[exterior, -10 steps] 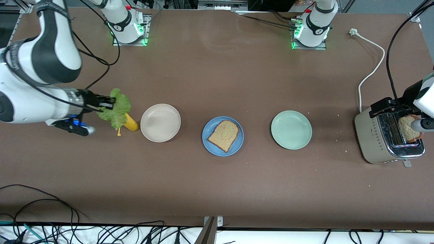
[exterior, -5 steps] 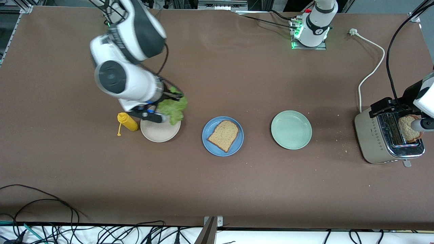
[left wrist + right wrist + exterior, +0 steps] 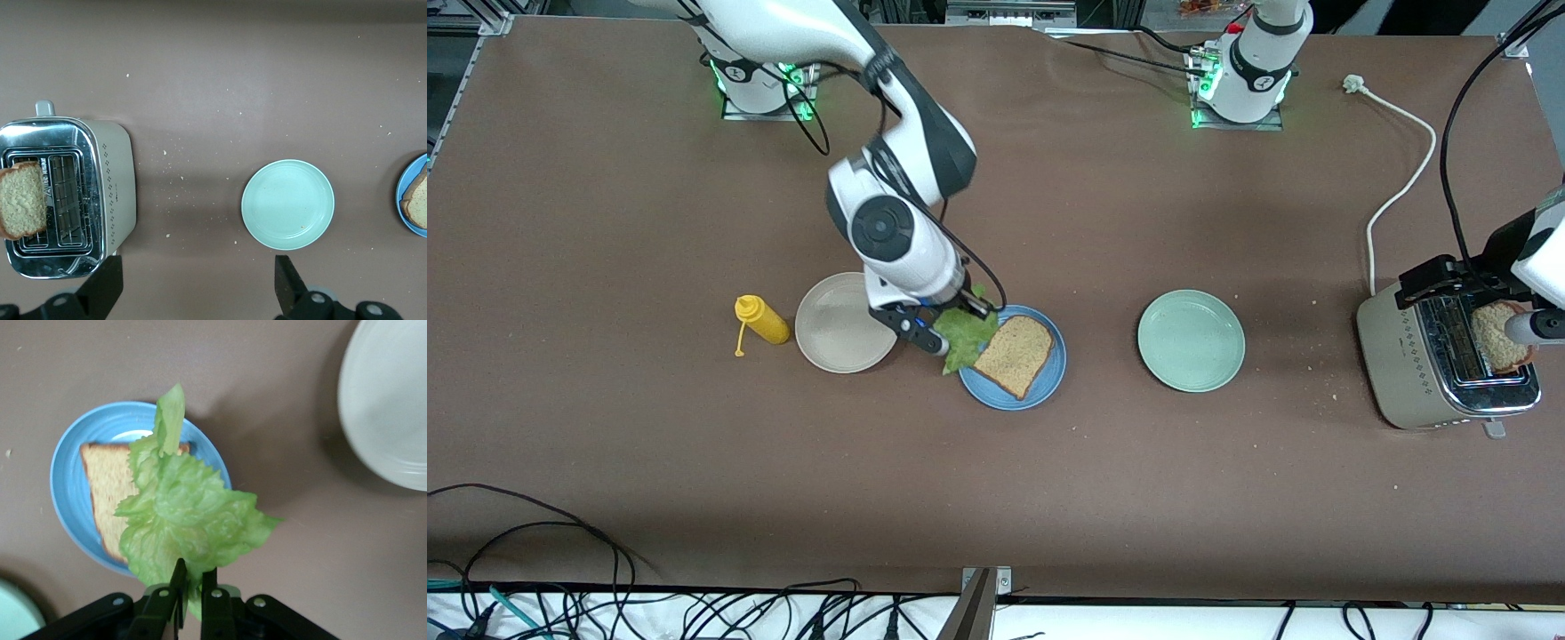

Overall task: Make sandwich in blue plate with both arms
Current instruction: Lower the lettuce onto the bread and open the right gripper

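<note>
I'm seeing blue plate [image 3: 1049, 380] sitting mid-tabletop, bread slice [image 3: 1014, 356] lying on it. Right tool [image 3: 951, 322] hanging over plate edge, clenching lettuce leaf [image 3: 187, 520]. Left tool [image 3: 200, 293] hovering released near toaster [image 3: 67, 200].

Shiny metal toaster [image 3: 63, 197], crinkled lettuce leaf [image 3: 187, 520]

No readable text, label, brand, number or sign shows in any view; the toaster [image 3: 1440, 364] bears only a dotted pattern on its side.
</note>
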